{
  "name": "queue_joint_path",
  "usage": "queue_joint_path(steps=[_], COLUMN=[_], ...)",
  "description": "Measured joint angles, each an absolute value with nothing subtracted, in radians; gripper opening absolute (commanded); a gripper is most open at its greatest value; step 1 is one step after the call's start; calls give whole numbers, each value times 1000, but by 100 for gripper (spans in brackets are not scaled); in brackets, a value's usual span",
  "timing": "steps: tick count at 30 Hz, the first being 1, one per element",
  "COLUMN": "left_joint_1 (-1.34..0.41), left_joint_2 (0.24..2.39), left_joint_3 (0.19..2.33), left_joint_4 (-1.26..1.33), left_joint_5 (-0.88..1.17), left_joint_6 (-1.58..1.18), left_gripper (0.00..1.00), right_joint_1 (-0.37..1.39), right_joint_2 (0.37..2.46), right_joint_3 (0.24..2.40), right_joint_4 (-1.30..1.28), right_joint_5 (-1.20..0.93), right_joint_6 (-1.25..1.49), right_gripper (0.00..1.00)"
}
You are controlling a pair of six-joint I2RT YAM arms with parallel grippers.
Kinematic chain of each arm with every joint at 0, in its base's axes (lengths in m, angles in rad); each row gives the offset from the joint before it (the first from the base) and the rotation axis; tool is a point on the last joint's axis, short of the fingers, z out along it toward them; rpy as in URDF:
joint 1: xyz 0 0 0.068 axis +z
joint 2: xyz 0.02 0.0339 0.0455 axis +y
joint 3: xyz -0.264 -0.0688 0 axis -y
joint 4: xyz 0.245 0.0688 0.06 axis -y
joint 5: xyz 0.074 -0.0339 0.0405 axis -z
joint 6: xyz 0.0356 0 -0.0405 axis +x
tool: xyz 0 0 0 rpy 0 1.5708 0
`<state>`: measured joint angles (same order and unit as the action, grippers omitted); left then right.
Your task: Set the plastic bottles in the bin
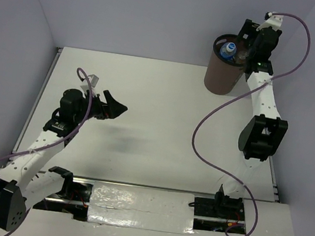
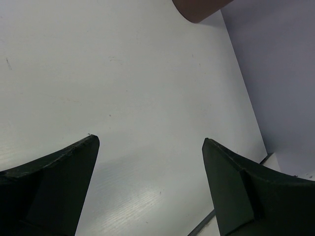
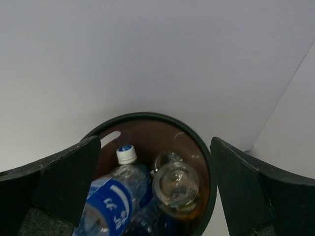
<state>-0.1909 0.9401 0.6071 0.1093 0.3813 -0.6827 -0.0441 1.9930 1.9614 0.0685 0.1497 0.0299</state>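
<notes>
The brown bin (image 1: pixel 223 74) stands at the far right of the table, its dark rim (image 3: pixel 147 117) showing in the lower middle of the right wrist view. Inside lie plastic bottles: one with a blue label and a white cap (image 3: pixel 115 194), and a clear one seen bottom-up (image 3: pixel 175 187). A blue-labelled bottle (image 1: pixel 230 49) shows in the bin from above. My right gripper (image 1: pixel 252 49) hovers over the bin's right rim, open, nothing between its fingers (image 3: pixel 64 177). My left gripper (image 1: pixel 112 106) hangs open above the bare left part of the table, empty. In the left wrist view only the bin's base (image 2: pixel 197 9) shows.
The white table (image 1: pixel 144 128) has a raised edge along its left, right and near sides. White walls stand close behind the bin. A purple cable (image 1: pixel 217 115) loops from the right arm over the table's right half.
</notes>
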Motion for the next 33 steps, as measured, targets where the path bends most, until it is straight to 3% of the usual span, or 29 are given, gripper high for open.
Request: queue_joint_path(steps=[14, 24, 33], left_joint_1=[-184, -180, -179], left_joint_2=[841, 786, 739], left_joint_3=[681, 737, 749], left_joint_4=[18, -31, -58], left_joint_5=[336, 334, 321], left_joint_6=[-632, -632, -634], left_gripper=[100, 100, 99], right_joint_1=[-49, -48, -48], right_joint_2=[1544, 1238, 996], right_joint_3=[1803, 1494, 1186], right_joint_4=[-187, -426, -539], right_joint_5=[-61, -303, -326], right_joint_6=[92, -2, -15], right_gripper=[100, 100, 100])
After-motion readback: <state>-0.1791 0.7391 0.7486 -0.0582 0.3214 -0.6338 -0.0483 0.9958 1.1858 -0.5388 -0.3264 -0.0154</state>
